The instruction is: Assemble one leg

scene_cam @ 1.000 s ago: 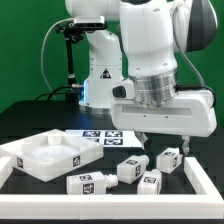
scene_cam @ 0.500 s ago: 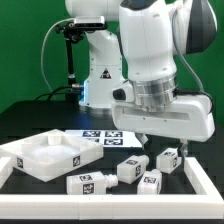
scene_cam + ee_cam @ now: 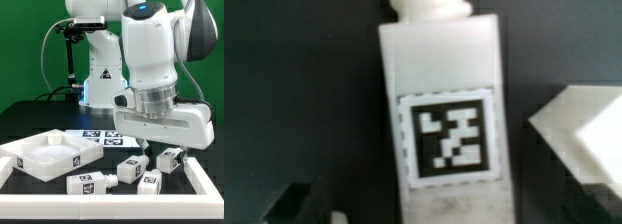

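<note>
We see the white arm (image 3: 150, 60) filling the middle and the exterior view's right, reaching down over the black bench (image 3: 30, 125), which has a white rail along its near edge. On the bench towards the exterior view's left lies the large square white panel (image 3: 45, 157) with its raised rim. Just behind the panel the marker board (image 3: 105, 137) lies flat. The end effector (image 3: 165, 150) hangs low over the cluster of small parts on the exterior view's right. We read its jaws as spread apart and holding nothing: in the wrist view the dark fingers (image 3: 299, 205) are blurred at the edge of the picture, and a strip of dark bench shows on each side of the post between them. The leg (image 3: 170, 157) lies on the bench directly beneath the end effector, partly hidden by it in the exterior view. In the wrist view we find it again (image 3: 446, 110), lying flat with its black-and-white tag (image 3: 452, 135) facing the camera and its narrower peg (image 3: 423, 8) at the far end. A corner of another white part (image 3: 589, 120) sits just beside it, apart from it. Three other legs (image 3: 130, 168) lie near the front rail, each showing a tag.
</note>
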Controlling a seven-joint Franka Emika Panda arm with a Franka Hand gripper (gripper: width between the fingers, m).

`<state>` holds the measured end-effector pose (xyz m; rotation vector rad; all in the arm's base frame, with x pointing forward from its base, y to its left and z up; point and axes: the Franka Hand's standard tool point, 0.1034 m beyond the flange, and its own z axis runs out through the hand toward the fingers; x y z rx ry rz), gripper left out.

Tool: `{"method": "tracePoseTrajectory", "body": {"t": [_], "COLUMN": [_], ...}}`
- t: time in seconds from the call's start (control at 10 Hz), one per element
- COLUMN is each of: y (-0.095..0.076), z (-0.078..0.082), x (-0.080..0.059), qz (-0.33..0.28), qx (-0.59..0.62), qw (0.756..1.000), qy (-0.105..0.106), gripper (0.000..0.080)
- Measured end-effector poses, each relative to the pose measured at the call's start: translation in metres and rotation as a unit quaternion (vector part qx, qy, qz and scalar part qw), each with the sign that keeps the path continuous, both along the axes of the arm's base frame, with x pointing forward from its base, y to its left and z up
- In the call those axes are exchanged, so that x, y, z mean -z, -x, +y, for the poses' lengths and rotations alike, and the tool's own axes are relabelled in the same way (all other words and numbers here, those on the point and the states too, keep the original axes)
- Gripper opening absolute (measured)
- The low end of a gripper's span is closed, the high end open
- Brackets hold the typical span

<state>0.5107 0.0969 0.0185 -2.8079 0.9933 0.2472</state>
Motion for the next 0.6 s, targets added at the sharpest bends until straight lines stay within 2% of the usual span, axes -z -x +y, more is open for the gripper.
{"method": "tracePoseTrajectory", "body": {"t": [0.5, 0.6], "y": [0.0051, 0.0051], "z": [0.0006, 0.0006], "x": [0.0077, 0.0077], "qz": [0.006, 0.006], "qx": [-0.009, -0.009], "qw": [1.000, 1.000], "qy": [0.001, 0.001], "gripper": [0.0650, 0.0526]}}
